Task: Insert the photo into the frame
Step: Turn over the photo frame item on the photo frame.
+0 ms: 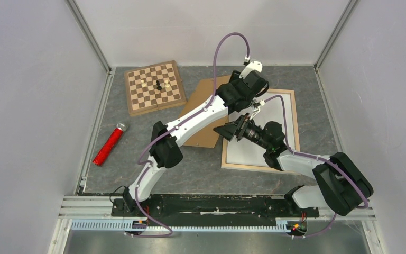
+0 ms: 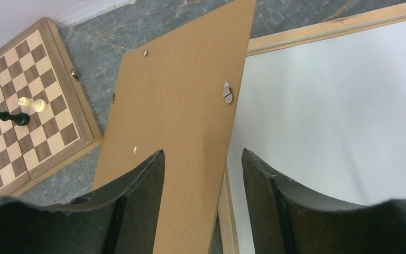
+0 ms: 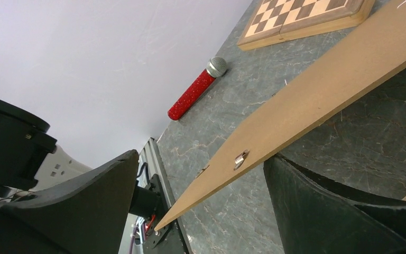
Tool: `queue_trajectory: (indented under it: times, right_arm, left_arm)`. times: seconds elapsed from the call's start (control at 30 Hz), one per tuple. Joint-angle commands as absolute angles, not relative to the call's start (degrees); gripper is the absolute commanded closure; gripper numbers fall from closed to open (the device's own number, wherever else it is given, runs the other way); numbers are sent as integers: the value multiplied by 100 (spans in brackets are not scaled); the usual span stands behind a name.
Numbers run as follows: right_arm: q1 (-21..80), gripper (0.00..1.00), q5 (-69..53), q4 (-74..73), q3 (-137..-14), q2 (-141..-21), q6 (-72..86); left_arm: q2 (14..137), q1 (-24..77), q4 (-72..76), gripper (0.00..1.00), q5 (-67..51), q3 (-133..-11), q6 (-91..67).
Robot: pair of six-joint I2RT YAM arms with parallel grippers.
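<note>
Brown fibreboard fills both of my wrist views: the backing board [image 2: 185,95] is tilted up over the grey table [image 1: 190,169], its right edge covering the far left corner of the frame [image 1: 246,168]. The frame sits flat on the right side of the table. I take the white sheet inside its wooden bars for the photo [image 2: 338,106] lying face down, though no print shows to confirm it. My left gripper [image 2: 202,153] hangs over the board's right edge, jaws apart, holding nothing. My right gripper [image 3: 201,156], turned sideways beside the board, stands wide open too. A chessboard [image 1: 155,87] with a few pieces lies at back left, and a red glitter microphone [image 1: 108,145] lies near the left wall.
</note>
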State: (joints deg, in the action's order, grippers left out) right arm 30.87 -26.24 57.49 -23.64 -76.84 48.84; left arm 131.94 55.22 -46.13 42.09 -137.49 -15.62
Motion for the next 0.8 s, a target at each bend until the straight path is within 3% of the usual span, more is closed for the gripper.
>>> queue_trajectory:
  times: [0.0, 0.4, 0.57, 0.77]
  right_arm:
    - [3047, 9, -2578, 5938, -2326, -7670, 4686]
    - [2841, 10, -2371, 5633, -2195, -7613, 4427]
    - [2707, 11, -2218, 5401, -2128, -7581, 4260]
    - [2629, 11, -2133, 5230, -2153, -7654, 4101]
  left_arm:
    - [12655, 5563, -4404, 35, 4064, -13729, -1916]
    - [11891, 5525, -4400, 27, 3869, -13379, -1678]
    - [10918, 5163, -3993, 26, 3385, -12033, -1538]
    - [9762, 4070, -3433, 20, 1720, -10046, -1582]
